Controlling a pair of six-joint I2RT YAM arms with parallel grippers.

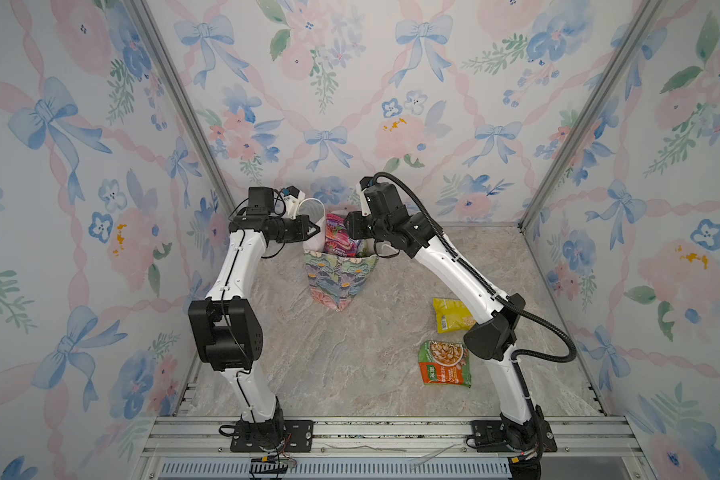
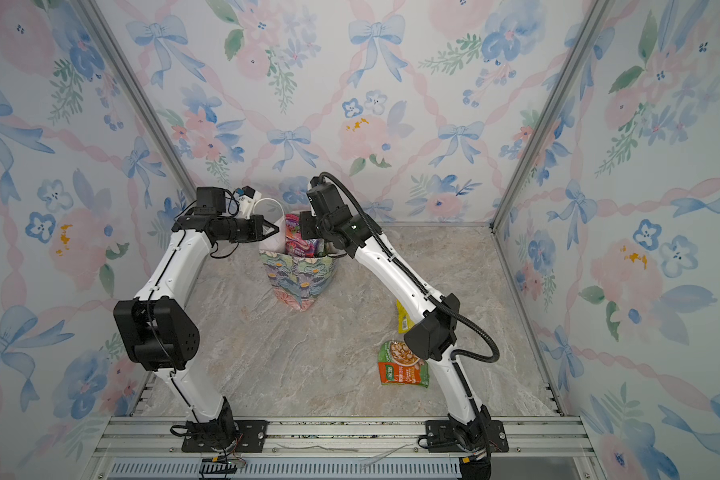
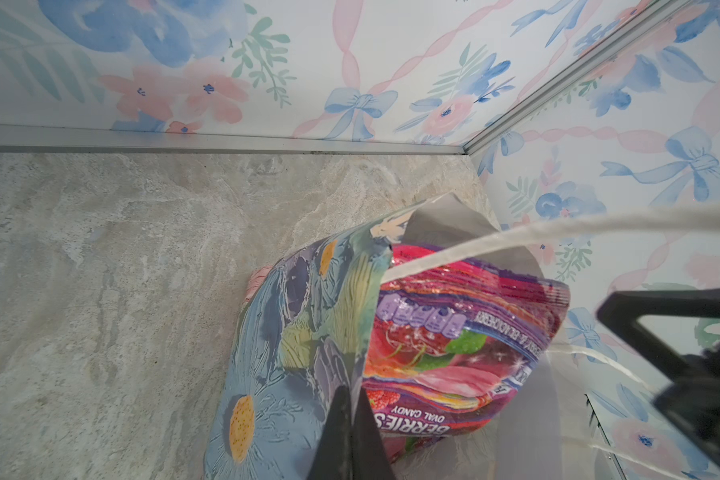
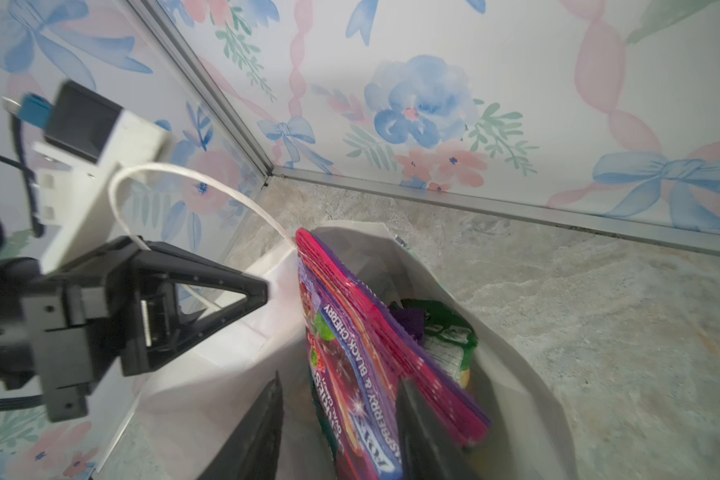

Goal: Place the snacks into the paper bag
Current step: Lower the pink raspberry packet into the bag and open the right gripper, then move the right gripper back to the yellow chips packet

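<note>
Though reaching down into the mouth of the small upright floral-painted paper bag [image 4: 512, 374], clamps nothing with the right gripper [image 4: 337, 386]: jaws part open, straddling the flat glossy purple-and-pink candy packet [image 4: 350, 332], a gap showing along one finger. Just past those fingertips, deeper in the bag: crinkled green pouch [image 4: 445, 336], already in. Across the mouth from there: left gripper [image 4: 262, 291], fully closed, seemingly pinching the bag's white inner wall beside the white cord handle [image 4: 163, 170] and holding the opening wide. Well away from both grippers, back toward the right arm's base, flat on the marbled tabletop [image 1: 350, 365]: glossy yellow pouch [image 1: 449, 313] and orange-and-green printed pouch [image 1: 443, 361], untouched. Looks well past halfway: two packets visibly bagged, more perhaps hidden underneath; purple one standing proud of the rim, probably wanting a push; two left to fetch.
</note>
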